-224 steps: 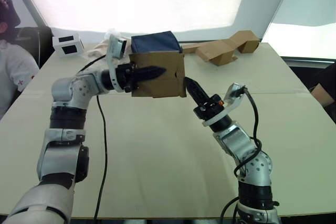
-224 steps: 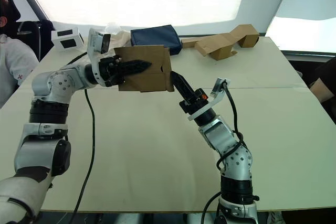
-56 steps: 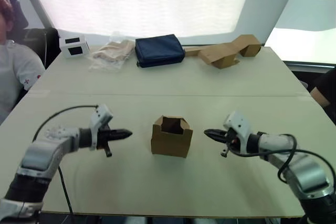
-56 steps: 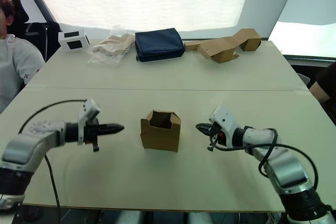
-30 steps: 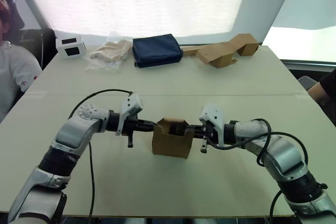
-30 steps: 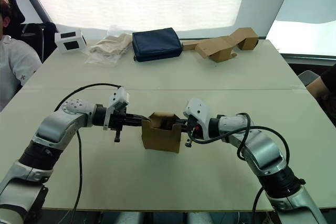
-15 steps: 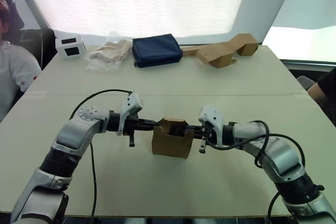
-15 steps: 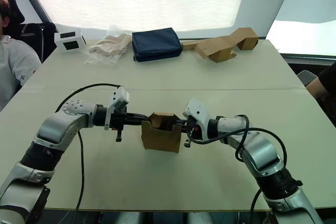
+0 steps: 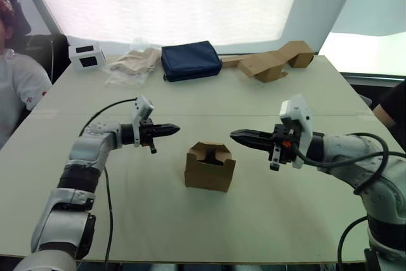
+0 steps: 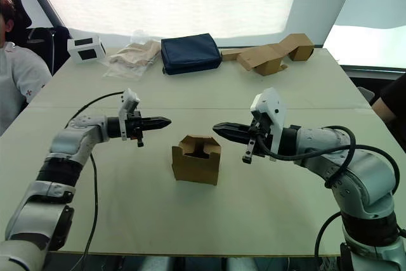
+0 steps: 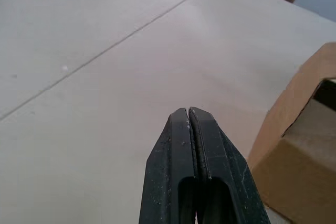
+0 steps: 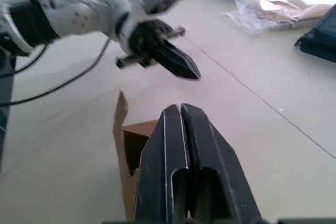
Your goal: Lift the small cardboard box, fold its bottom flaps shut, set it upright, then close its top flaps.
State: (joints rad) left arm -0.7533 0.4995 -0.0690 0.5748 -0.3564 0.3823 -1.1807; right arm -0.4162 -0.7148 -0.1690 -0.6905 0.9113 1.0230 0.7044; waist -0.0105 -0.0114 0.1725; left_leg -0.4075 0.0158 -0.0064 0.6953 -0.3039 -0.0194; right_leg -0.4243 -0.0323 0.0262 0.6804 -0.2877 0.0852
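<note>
Both pincers [image 9: 176, 129] [image 9: 233, 134] withdrawn from small cardboard box [image 9: 210, 167], pressed together, clear either side.

Along my table's [image 9: 190, 103] far edge I see a white box with dark windows [image 9: 85, 56]; a crumpled plastic bag [image 9: 132, 65]; a navy pouch [image 9: 190, 60]; bent cardboard pieces [image 9: 274, 61]; a person [image 9: 19, 87] sits left.

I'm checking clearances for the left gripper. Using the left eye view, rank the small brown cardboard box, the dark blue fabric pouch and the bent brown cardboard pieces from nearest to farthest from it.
From the left gripper:
1. Small brown cardboard box, just below and to its right.
2. Dark blue fabric pouch, far side of the table.
3. Bent brown cardboard pieces, far right corner.
</note>
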